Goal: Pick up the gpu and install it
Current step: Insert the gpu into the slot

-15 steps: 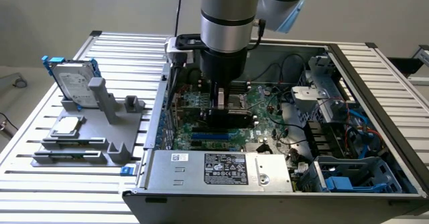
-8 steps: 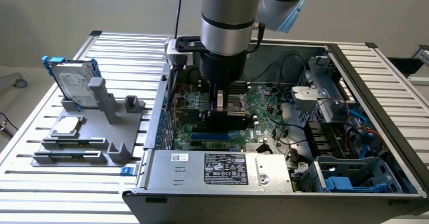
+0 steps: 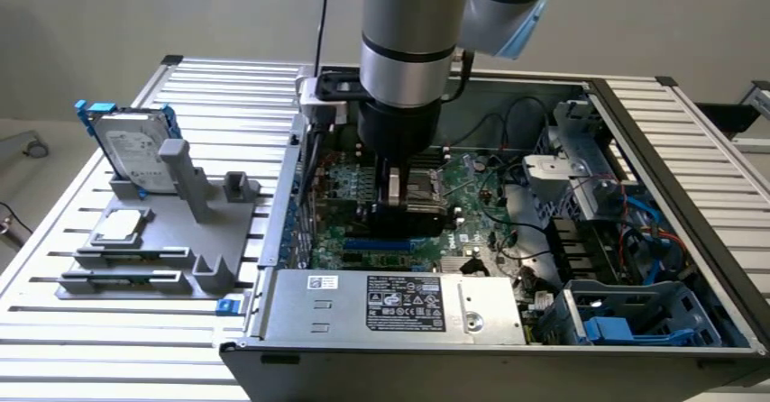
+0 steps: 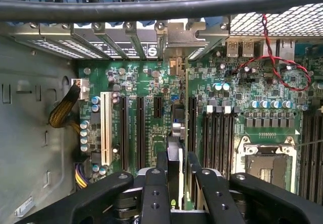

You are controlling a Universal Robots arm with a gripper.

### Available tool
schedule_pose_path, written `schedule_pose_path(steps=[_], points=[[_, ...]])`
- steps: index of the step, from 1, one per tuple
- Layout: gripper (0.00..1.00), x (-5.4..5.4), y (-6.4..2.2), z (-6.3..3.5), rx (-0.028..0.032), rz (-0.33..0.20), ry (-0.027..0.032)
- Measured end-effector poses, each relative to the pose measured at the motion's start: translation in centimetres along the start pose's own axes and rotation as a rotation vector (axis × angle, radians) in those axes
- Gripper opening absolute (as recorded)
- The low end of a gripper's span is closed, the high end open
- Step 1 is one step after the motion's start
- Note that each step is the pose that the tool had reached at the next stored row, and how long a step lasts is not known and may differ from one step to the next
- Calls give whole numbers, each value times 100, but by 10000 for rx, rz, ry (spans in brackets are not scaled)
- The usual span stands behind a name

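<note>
Closest in, my black two-fingered gripper [image 4: 177, 157] is clenched on the gpu [image 4: 175, 128], a small flat green circuit card with a black cover and a silver metal end bracket, held on edge between my fingers. Just beyond my fingertips lie the long black expansion slots [image 4: 140, 128] of the green motherboard [image 4: 237, 82]. Whether the card is seated I cannot tell. I judge it light, stiff and fragile, best gripped across the cover and board edges.

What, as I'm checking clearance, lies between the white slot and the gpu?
In the wrist view, two long black slots and a shorter black slot, all empty, lie between the white slot and the gpu.
</note>
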State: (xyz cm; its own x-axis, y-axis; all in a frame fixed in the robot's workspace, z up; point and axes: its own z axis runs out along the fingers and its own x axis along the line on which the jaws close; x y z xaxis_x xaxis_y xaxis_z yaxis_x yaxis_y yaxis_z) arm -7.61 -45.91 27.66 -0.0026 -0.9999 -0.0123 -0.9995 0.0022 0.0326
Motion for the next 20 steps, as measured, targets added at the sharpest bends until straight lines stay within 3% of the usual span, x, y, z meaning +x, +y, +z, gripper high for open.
schedule_pose_path(steps=[20], points=[[26, 44, -2, 40, -135, 1, 0]])
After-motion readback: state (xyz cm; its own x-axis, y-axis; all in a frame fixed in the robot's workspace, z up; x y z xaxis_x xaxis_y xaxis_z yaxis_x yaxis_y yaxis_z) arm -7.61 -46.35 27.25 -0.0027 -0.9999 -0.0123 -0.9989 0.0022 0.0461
